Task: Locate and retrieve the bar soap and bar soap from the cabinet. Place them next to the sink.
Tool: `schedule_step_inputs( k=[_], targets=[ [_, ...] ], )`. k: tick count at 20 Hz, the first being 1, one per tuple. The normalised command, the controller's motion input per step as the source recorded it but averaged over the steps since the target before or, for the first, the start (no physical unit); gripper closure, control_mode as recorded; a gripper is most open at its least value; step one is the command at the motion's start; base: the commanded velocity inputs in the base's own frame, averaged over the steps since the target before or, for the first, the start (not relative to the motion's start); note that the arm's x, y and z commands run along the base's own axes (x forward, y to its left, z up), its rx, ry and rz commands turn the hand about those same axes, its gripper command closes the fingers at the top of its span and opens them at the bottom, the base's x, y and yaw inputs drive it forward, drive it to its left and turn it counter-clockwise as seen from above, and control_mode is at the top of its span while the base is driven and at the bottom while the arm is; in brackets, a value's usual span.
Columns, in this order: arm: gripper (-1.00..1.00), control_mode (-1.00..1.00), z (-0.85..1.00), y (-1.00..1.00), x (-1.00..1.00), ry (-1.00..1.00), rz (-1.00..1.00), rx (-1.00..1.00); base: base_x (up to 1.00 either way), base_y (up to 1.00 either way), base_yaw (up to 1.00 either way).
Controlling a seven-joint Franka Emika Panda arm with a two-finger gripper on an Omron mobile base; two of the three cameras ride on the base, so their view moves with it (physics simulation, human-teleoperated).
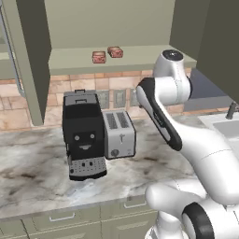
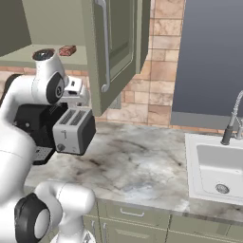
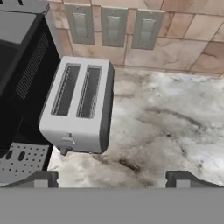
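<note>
From the left base view we face a marbled counter (image 1: 42,172) under the open olive cabinet (image 1: 116,56), where both bar soaps (image 1: 99,57) (image 1: 115,52) sit side by side on its shelf, well above and beyond our hand, which hangs behind the arm's elbow beside the toaster (image 1: 119,134). From the right base view one bar soap (image 2: 68,50) shows on the shelf above the hand, and the sink (image 2: 216,166) lies far off to its right. In the hand view our gripper (image 3: 116,178) looks down at the toaster (image 3: 78,105), fingertips (image 3: 41,178) spread wide and empty, so we judge the next reach goes upward.
</note>
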Motion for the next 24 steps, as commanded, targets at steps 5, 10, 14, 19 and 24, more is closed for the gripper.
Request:
schedule_step_inputs(
  k=[5,10,14,19,24],
  targets=[
    [-1.00,-1.00,0.30,0.42,0.04,-0.23,-0.02,-0.06,0.00,0.00,0.00],
    [-1.00,-1.00,0.15,0.46,0.21,-0.10,-0.09,0.00,0.00,0.00,0.00],
    [-1.00,-1.00,0.22,0.49,0.08,-0.08,-0.19,0.11,0.00,0.00,0.00],
    [-1.00,-1.00,0.27,0.52,0.03,-0.05,-0.16,0.13,0.00,0.00,0.00],
    [-1.00,-1.00,0.40,0.41,0.21,0.03,0.00,0.13,0.00,0.00,0.00]
  ],
)
